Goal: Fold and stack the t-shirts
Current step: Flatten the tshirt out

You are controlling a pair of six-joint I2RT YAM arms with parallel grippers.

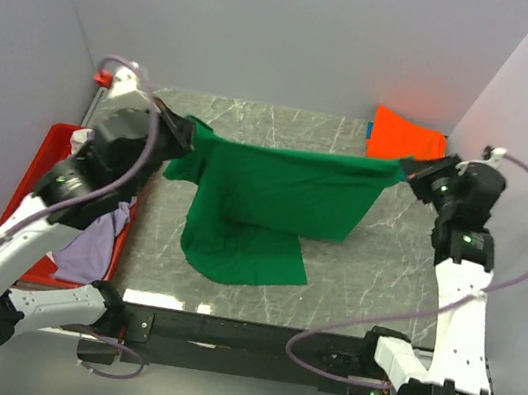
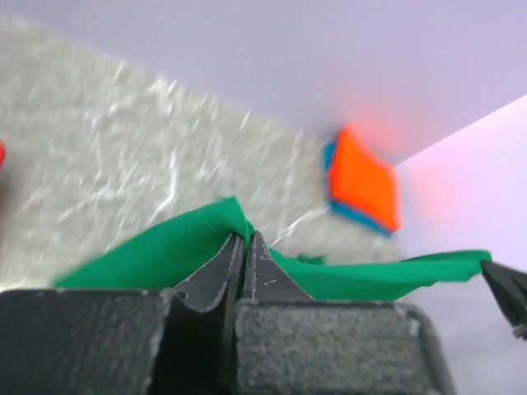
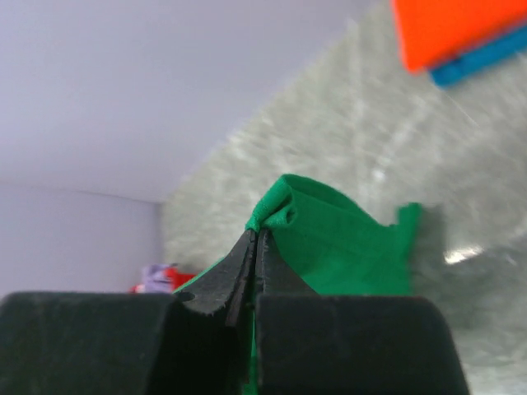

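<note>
Stretching between both arms across mid-frame in the top view, the green tee [image 1: 274,199] is held up by its top edge, w/ the lower part draped and bunched on the tabletop [image 1: 257,120]. The left jaws are seen pinched tight on a fold of green cloth at upper left. The right jaws are clamped on the opposite corner at upper right, somewhat lower than the left. An orange tee [image 1: 408,138] lies folded at the far right corner, stacked on a blue tee [image 3: 486,58], so two appear done. A lavender tee [image 1: 94,245] lies crumpled in the red tray [image 1: 35,159] at lower left, unfolded. The green one is judged mid-fold, not yet laid flat. Its folding, its placing on the stack, and the lavender one's handling remain, so approx. halfway thru.
</note>
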